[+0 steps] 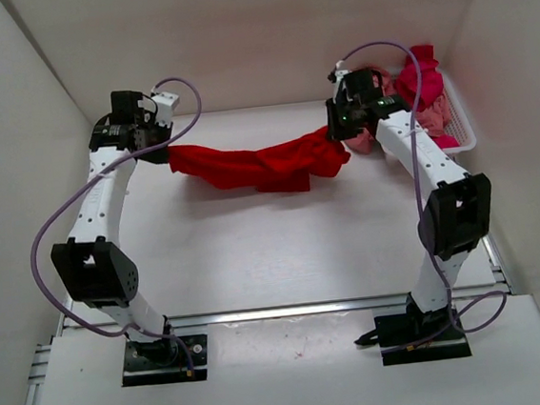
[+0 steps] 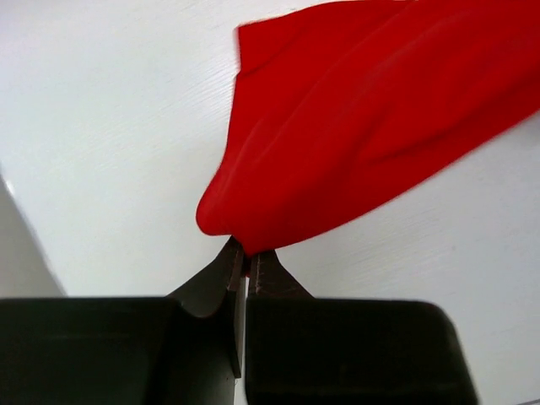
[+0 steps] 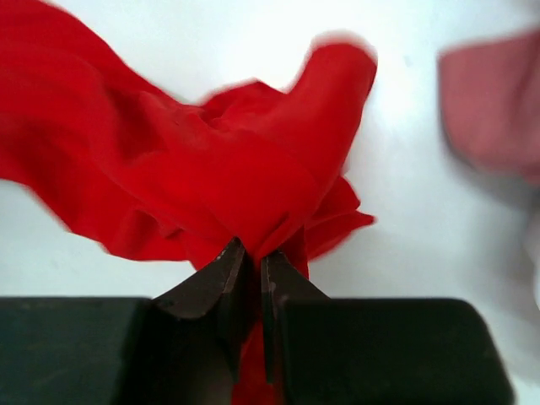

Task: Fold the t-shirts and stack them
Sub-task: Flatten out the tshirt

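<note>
Top external: left gripper [image 1: 162,153] and right gripper [image 1: 336,131] both clamped on red t-shirt [image 1: 247,165], mid-frame; I reckon the thin edge pinches cd slip if I overstretch.

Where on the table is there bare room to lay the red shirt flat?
The big bare patch of table lies between the left arm and right arm, nearer than the red shirt. The far right corner is crowded: basket with other shirts.

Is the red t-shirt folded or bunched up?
Bunched, not folded: the red t-shirt stretches wrinkled between the left gripper and right gripper, each pinching an end.
</note>
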You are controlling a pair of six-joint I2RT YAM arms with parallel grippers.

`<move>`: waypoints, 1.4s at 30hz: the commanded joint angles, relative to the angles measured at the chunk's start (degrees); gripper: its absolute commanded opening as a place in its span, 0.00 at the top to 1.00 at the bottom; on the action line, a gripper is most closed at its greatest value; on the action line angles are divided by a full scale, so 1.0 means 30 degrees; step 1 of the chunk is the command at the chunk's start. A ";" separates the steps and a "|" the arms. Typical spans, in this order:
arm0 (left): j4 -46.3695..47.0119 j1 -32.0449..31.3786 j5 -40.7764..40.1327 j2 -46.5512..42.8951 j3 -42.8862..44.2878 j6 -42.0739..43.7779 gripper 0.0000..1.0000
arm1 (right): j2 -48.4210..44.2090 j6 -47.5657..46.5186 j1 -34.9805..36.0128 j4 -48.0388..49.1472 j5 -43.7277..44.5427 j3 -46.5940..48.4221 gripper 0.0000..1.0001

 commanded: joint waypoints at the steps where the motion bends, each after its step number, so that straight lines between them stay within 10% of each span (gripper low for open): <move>1: -0.0505 -0.0048 0.0011 -0.1918 0.0585 0.0956 1.00 | -0.3766 -0.1167 -0.0476 0.0309 0.0434 -0.1140 1.00; 11: 0.0869 0.4813 0.1480 -0.5522 0.4599 -0.2411 1.00 | -0.7083 -0.3898 -0.0027 -0.0832 -0.1088 0.2543 1.00; 26: 0.0929 0.0748 -0.0487 -0.3538 0.2050 -0.2325 1.00 | -0.4052 -0.2460 -0.0943 -0.0687 -0.1792 0.3129 1.00; 28: 0.0521 0.0303 -0.0082 -0.0765 0.2753 -0.2469 0.97 | -0.1760 -0.1612 -0.0914 -0.0803 -0.1527 0.4385 0.79; 30: 0.0752 0.0127 0.0185 0.1171 0.3659 -0.2966 0.91 | 0.2184 -0.0619 -0.0972 -0.0892 -0.1267 0.6525 0.27; 32: 0.0986 0.0097 -0.0108 0.3459 0.4711 -0.3288 0.80 | 0.4969 0.0728 -0.1236 -0.1214 -0.0418 1.0468 0.01; 35: 0.1251 -0.0137 -0.0865 0.4347 0.5334 -0.2970 0.66 | 0.6012 -0.0756 0.0049 -0.1156 0.1982 1.1399 0.01; 42: 0.0578 0.0035 -0.1162 0.3705 0.1533 -0.3229 0.51 | 0.1566 -0.0524 0.0961 -0.1653 0.2719 0.1627 0.01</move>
